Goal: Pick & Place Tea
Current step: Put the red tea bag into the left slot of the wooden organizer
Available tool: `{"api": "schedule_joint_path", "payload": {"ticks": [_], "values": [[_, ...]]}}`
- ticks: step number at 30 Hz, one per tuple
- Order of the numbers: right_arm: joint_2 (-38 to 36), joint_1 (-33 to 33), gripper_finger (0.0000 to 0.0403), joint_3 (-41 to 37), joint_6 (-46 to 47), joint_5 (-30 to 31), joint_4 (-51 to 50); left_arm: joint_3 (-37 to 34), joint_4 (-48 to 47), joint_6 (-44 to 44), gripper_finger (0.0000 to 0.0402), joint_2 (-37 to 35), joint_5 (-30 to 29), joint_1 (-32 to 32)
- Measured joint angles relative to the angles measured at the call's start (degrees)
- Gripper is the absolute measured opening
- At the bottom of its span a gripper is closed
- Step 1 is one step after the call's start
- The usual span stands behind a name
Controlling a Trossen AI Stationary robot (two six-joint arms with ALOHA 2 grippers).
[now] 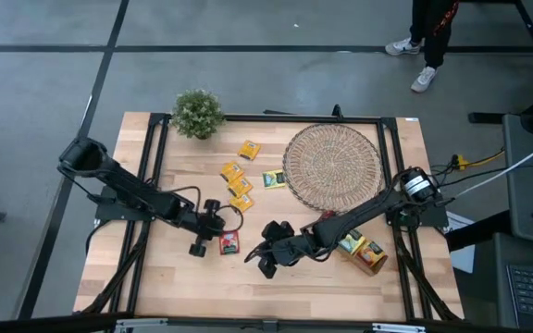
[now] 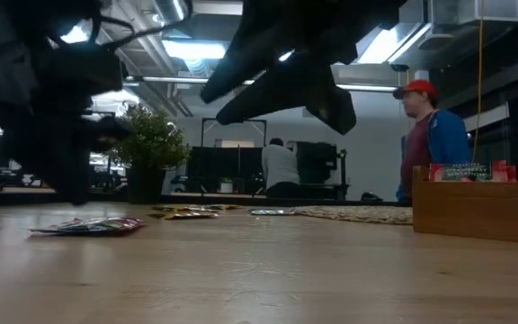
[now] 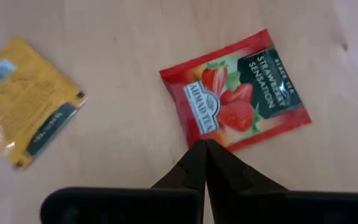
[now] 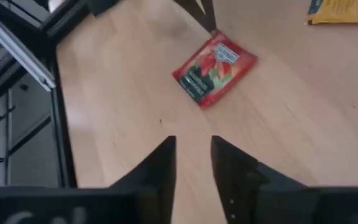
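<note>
Left pincer (image 3: 204, 146): shut at the red sachet's (image 3: 235, 99) edge, lower centre; a grip isn't certain, so lift slowly.
Right pincer (image 4: 191, 149): part open, empty, nearby.

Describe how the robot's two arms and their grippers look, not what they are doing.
Both arms are dark, nearly black, built from slim jointed segments with thin black cables looping alongside. The left gripper ends in two flat black jaws tapering to sharp points. The right gripper has two similar, tapering black jaws on a wide dark crossbar. The right arm's base joint carries a pale round cap.
</note>
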Motion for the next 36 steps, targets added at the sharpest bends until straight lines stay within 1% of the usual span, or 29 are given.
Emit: {"api": "schedule_joint_path", "payload": {"ticks": [5, 10, 13, 16, 19, 24, 29, 32, 36], "values": [[-0.04, -0.76, 0.0152, -0.01, 0.06, -0.47, 0.71, 0.20, 2.79, -0.02, 0.0003, 4.84, 0.39, 0.00], [-0.07, -1.13, 0.0175, 0.04, 1.70, -0.53, 1.09, 0.65, 4.18, -3.72, 0.0002, 8.97, -0.22, 0.02], [-0.07, -1.67, 0.0176, 0.04, 3.67, -1.94, -0.01, 0.66, 5.51, -6.36, 0.0003, 9.63, -0.95, 0.01], [0.96, -3.00, 0.0173, 0.04, 4.80, -6.26, -0.57, 0.31, 8.20, -8.59, 0.0002, 9.93, -2.25, 0.00], [2.67, -4.57, 0.0170, 0.02, 4.94, -9.18, 0.26, 0.03, 10.45, -9.60, 0.0002, 10.19, -2.79, 0.04], [5.09, -6.84, 0.0169, 0.04, 4.96, -12.01, 0.67, 0.00, 10.96, -12.06, 0.0002, 10.28, -5.50, 0.07], [7.99, -8.86, 0.0169, 0.04, 6.19, -17.39, 1.57, 0.00, 11.08, -14.01, 0.0002, 10.28, -7.02, 0.04], [9.59, -9.80, 0.0169, 0.04, 5.97, -19.55, 4.26, 0.00, 11.63, -14.03, 0.0002, 10.28, -7.66, 0.04], [11.07, -10.76, 0.0168, 0.13, 5.34, -20.33, 8.43, 0.00, 11.81, -14.03, 0.0002, 10.26, -8.26, 0.07]]}}
